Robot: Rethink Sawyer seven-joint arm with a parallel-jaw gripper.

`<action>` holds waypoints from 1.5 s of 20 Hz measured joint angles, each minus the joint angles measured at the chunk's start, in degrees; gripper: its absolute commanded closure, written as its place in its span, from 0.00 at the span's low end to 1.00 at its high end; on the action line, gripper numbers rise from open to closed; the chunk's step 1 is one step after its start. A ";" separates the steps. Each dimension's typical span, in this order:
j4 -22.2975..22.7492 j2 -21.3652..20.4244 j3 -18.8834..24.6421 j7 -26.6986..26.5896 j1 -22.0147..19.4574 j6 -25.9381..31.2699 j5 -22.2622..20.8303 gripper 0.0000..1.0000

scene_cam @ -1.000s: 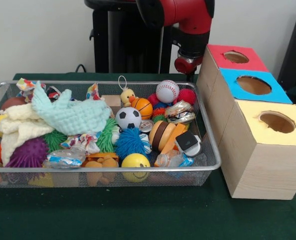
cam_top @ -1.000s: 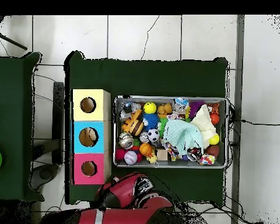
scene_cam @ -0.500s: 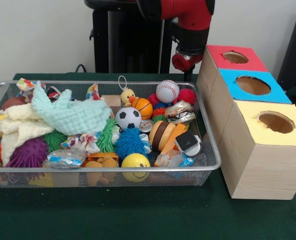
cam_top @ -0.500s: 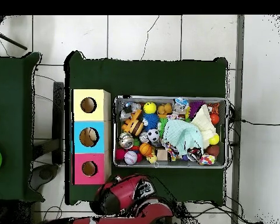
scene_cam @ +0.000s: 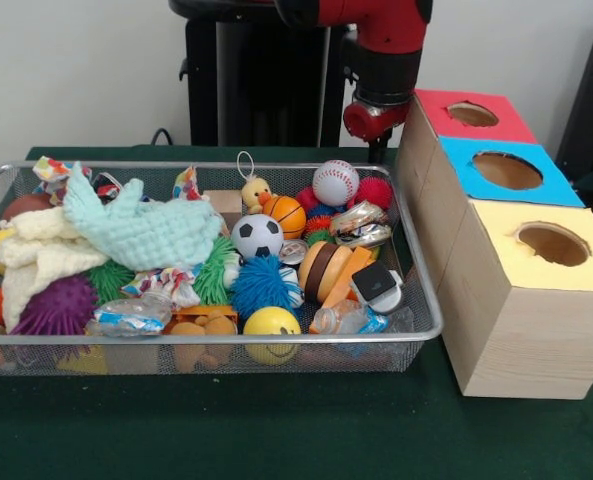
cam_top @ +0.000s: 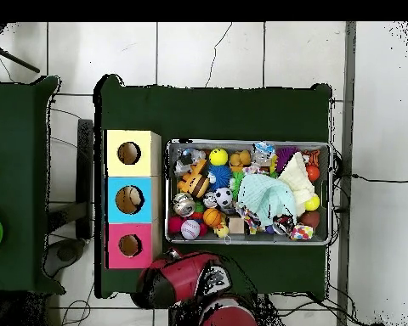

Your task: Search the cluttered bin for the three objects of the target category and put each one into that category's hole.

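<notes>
Behind the wire bin (scene_cam: 416, 290), beside the red-topped box (scene_cam: 473, 114), hangs the gripper (scene_cam: 376, 135). Whether it is spread or pressed together cannot be told.

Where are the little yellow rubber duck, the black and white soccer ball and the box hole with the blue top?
little yellow rubber duck (scene_cam: 255, 190), front view, on its head.
black and white soccer ball (scene_cam: 257, 237), front view, on its middle.
blue-topped box hole (scene_cam: 508, 171), front view, on its opening.

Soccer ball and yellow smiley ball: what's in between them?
In the front view, a blue spiky ball sits between the soccer ball and the smiley ball.
</notes>
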 measured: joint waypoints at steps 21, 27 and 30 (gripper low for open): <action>2.98 -6.68 -1.17 0.01 0.57 4.23 2.24 1.00; 2.97 -7.25 -1.07 0.01 0.31 4.20 2.24 1.00; 2.97 -7.72 -1.06 0.01 0.22 4.19 2.24 1.00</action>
